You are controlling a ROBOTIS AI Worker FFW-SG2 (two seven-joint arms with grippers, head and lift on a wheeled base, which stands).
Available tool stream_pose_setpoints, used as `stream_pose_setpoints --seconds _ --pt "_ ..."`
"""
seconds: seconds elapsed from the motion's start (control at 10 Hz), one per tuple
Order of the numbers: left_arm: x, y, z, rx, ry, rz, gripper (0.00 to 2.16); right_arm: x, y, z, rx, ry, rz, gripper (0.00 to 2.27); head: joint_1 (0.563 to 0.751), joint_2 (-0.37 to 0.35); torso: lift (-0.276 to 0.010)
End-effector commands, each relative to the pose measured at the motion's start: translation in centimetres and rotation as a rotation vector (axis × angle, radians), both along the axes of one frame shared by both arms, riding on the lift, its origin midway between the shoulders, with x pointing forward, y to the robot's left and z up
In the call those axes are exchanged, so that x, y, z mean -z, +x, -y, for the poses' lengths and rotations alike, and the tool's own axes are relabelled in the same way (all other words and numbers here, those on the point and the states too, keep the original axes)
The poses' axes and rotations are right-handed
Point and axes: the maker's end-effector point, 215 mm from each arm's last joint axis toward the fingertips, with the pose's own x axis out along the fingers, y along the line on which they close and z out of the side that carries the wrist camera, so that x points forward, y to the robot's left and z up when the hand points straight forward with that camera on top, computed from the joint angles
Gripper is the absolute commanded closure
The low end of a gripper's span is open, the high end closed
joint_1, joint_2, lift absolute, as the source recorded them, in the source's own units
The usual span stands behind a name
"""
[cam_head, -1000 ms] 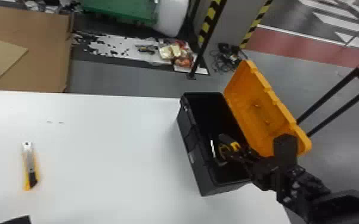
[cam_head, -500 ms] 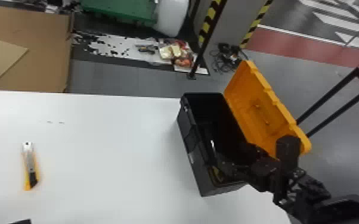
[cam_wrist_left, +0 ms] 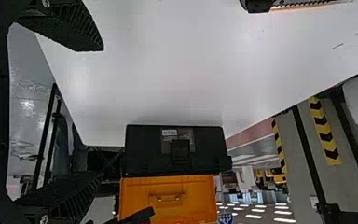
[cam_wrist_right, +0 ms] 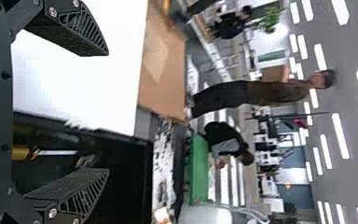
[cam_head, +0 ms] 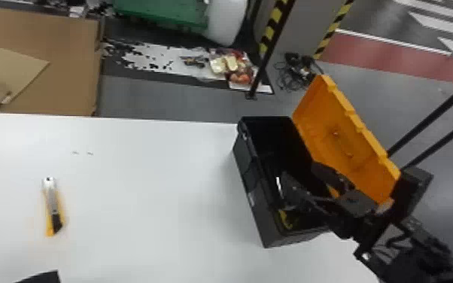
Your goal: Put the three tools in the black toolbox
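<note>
The white surface (cam_head: pixel 143 210) has its far edge running nearly straight across the head view, with cardboard (cam_head: pixel 64 64) and grey floor beyond it. The black toolbox (cam_head: pixel 252 195) stands at the right side of the surface, its far end right by that far edge. Its orange lid (cam_head: pixel 350 146) is open, tilted out to the right past the surface, over the floor. A black-and-yellow striped post (cam_head: pixel 272 30) rises well beyond.

The utility knife (cam_head: pixel 52 207) lies on the left part of the surface, its length running toward the far edge and well in from it. A wide white stretch parts it from the toolbox, with room on both sides of the knife.

Inside the toolbox, near its left wall, is a screwdriver with a yellow handle (cam_wrist_right: pixel 21 153) and a pale shaft (cam_wrist_right: pixel 58 152). Another yellow piece (cam_head: pixel 286 220) shows at the near end; its exact kind is hard to tell.

The right hand (cam_head: pixel 303 177) is at the toolbox, between lid and left wall in the head view, fingers spread wide with nothing between them. The left hand (cam_head: pixel 45 277) is at the near edge of the head view, left of centre; its fingers are wide apart, holding nothing.
</note>
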Motion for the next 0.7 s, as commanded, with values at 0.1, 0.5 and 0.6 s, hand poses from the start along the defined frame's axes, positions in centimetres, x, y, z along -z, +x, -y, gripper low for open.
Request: stream_pose_setpoints --seconds 0.1,0.5,0.6 --pt "0.6 -0.5 0.6 0.008 0.011 -0.023 0.07 -2.9 -0.6 -1.8 0.009 0.144 0.115 0.13 0.695 -0.268 -0.055" --pt "0.0 7.4 -3.4 -0.137 0.354 0.484 0.07 -3.2 -1.6 -2.7 0.020 0.218 0.165 0.13 0.695 -0.215 -0.055" --pt "-1.0 8.7 -4.2 -0.184 0.417 0.583 0.07 -2.8 -1.8 -2.9 0.021 0.222 0.157 0.13 0.695 -0.170 -0.055"
